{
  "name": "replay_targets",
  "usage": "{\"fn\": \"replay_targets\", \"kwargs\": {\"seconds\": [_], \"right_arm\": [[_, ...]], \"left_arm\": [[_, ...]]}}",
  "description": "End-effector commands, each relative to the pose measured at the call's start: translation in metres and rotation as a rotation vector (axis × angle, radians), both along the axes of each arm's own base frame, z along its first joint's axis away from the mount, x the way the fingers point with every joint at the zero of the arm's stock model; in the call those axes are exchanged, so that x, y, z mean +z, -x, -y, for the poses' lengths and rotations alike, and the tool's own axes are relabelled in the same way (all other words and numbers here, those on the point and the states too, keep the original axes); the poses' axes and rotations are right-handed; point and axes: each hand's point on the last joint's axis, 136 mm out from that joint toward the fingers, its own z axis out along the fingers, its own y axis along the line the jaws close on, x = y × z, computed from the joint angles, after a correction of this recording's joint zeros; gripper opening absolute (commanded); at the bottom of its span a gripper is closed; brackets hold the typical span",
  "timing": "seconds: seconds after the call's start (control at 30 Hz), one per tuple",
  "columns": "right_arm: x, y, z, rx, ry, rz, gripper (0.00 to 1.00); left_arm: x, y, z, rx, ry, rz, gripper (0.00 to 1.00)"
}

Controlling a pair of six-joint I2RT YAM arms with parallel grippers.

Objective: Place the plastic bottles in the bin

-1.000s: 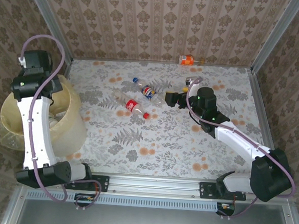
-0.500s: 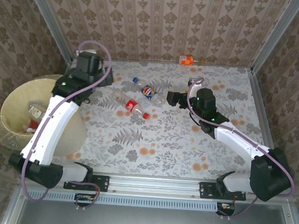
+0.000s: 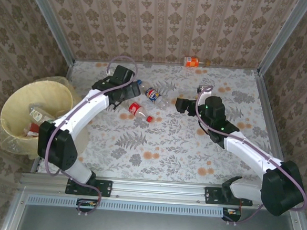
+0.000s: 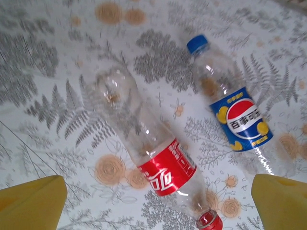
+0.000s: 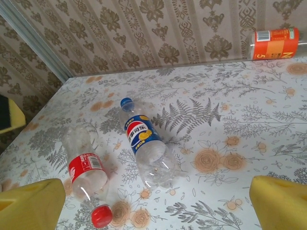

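- Hovering over the red-label bottle [image 4: 165, 175], the left hand [image 4: 154, 203] has its yellow fingers [image 4: 31, 201] spread wide and pinching nothing, one tip either side of the bottle in the wrist view
- Flat on the worktop [image 3: 183, 143], left of centre, lies that red-label bottle; from above its long axis runs on a diagonal, clear base toward the far left, red cap [image 3: 150, 118] pointing near and right
- Just beyond it lies the blue-label bottle [image 3: 153, 94], close to parallel but turned the other way: blue cap [image 3: 139, 83] to the far left, base to the near right, with a narrow strip of worktop between the two, so they are apart
- Over on the other side, the right hand [image 5: 156, 203] sits high over the worktop just right of the blue-label bottle's base, facing both bottles, its fingers wide apart and empty
- Up at the foot of the back wall [image 3: 165, 26], the orange-label bottle [image 3: 191, 61] is on its side, long axis running along the wall, well apart from the other two
- Off the worktop's left edge stands the bin [image 3: 17, 103], its liner [image 3: 7, 136] draped over the rim, with a few bottles [image 3: 36, 114] lying in the bottom
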Motion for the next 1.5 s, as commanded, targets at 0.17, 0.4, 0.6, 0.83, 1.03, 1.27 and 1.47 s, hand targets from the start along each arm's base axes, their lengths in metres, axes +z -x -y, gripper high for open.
{"fn": "replay_targets", "kwargs": {"seconds": [0.17,0.4,0.6,0.83,1.03,1.27,1.47], "right_arm": [[-0.008,0.003,0.012,-0.035,0.043,-0.009,1.00],[-0.011,0.006,0.015,-0.039,0.054,-0.019,1.00],[-0.013,0.011,0.020,-0.045,0.075,-0.026,1.00],[-0.012,0.014,0.024,-0.056,0.093,-0.023,1.00],[-0.011,0.015,0.024,-0.055,0.094,-0.022,1.00],[-0.011,0.017,0.028,-0.063,0.102,-0.020,1.00],[-0.011,0.017,0.027,-0.063,0.101,-0.017,1.00]], "left_arm": [[-0.064,0.003,0.007,0.154,0.166,-0.170,1.00],[-0.094,0.000,0.019,0.159,0.182,-0.261,1.00],[-0.110,-0.014,0.011,0.209,0.168,-0.269,1.00],[-0.116,-0.042,0.006,0.234,0.147,-0.198,0.97],[-0.136,-0.050,0.011,0.244,0.156,-0.224,0.92],[-0.157,-0.048,0.017,0.206,0.181,-0.233,0.76],[-0.146,-0.043,0.010,0.144,0.135,-0.189,0.53]]}}
